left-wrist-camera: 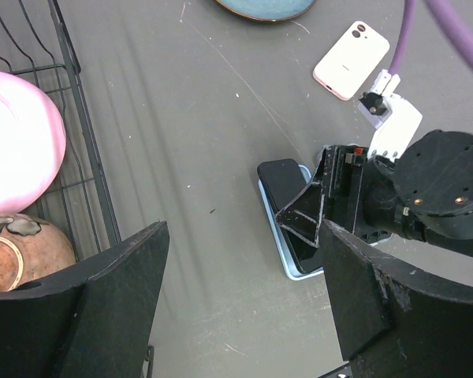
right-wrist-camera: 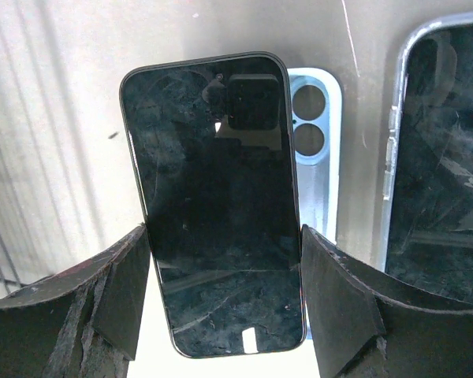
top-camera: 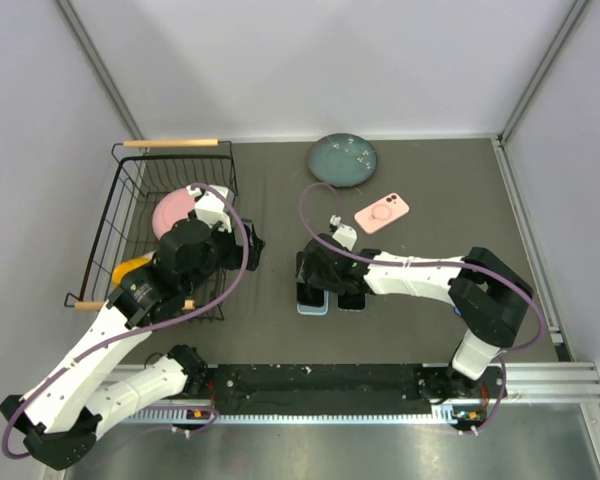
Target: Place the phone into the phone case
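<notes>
Right fingers (right-wrist-camera: 343,303) pinch the phone (right-wrist-camera: 217,205) by its long edges, screen up, over the pale blue phone case (right-wrist-camera: 317,169) lying on the surface (right-wrist-camera: 55,118). The phone sits off to one side: the case's far long wall and camera cut-out show bare beside it, and the phone is a little skewed against them. From my wrist view I cannot tell whether the phone already rests on the case or hangs just above it. To do this well, I would slide toward the exposed wall, square the long edges, tuck one corner under the lip first, then press the rest flat. A second phone in a clear case (right-wrist-camera: 445,157) lies just beside, so the sideways shift should be small. My left fingers (left-wrist-camera: 110,307) are spread and hold nothing; they could pin the case.
</notes>
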